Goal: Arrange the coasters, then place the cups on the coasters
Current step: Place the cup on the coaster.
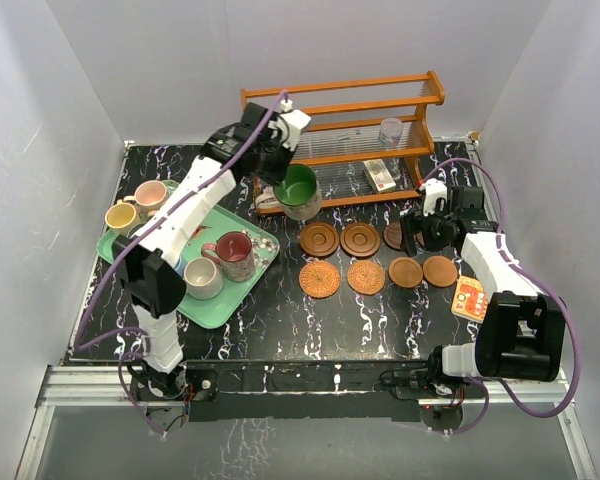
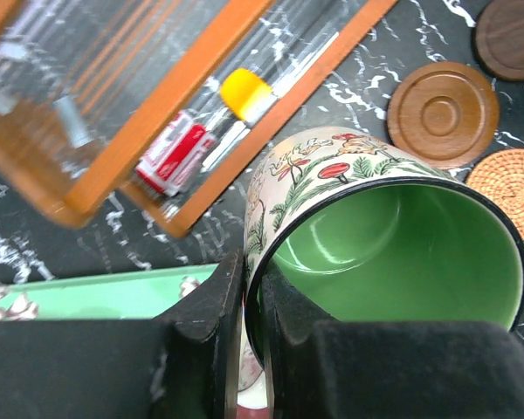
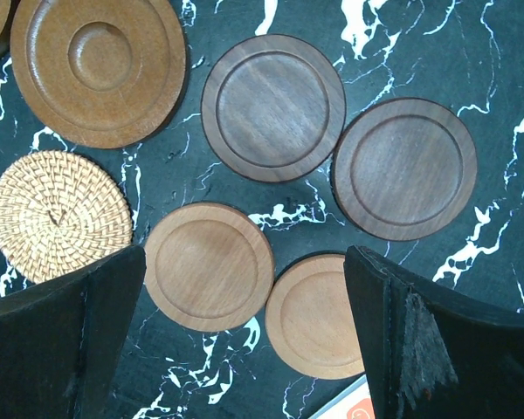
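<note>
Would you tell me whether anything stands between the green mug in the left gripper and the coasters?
Nothing visible does: the green mug, gripped by the left gripper, has bare table between it and the nearest dark wooden coaster. Only the open right gripper hangs over the far-right coasters.

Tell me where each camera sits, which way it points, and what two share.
Top external: above, behind the robot, looking down on the black marbled table; both white arms show.
Left wrist: on the left arm, looking past the left claw, shut on the floral green-lined ceramic mug, toward the orange wooden rack.
Right wrist: on the right arm, facing down through the open right claw onto round wooden coasters.
Shared: top and left wrist both show mug and rack.
</note>
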You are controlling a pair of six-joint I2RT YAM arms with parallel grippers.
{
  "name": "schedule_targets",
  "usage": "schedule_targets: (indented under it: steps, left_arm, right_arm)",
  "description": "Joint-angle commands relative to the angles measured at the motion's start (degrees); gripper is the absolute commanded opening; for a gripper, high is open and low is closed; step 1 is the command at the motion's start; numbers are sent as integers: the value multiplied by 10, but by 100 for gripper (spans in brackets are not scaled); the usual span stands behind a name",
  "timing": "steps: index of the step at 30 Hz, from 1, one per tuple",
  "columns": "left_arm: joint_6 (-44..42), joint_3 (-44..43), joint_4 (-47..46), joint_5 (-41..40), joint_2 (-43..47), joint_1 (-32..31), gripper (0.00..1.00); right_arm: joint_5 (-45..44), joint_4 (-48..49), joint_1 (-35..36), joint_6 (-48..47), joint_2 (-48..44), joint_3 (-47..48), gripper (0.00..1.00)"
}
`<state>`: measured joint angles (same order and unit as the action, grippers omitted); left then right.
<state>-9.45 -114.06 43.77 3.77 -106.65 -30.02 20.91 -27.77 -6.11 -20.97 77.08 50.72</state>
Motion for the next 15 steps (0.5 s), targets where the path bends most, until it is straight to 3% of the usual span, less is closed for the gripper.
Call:
schedule_targets:
  steps: [1,15]
  left_arm:
    - [37,-51,-21,-17,-24,-26,0]
    - [68,-60,2,8,-114,-55,0]
  right_arm:
    - [2,37,-12,4,-19,-6,97]
    - [-3,38,-16,1,-4,-7,97]
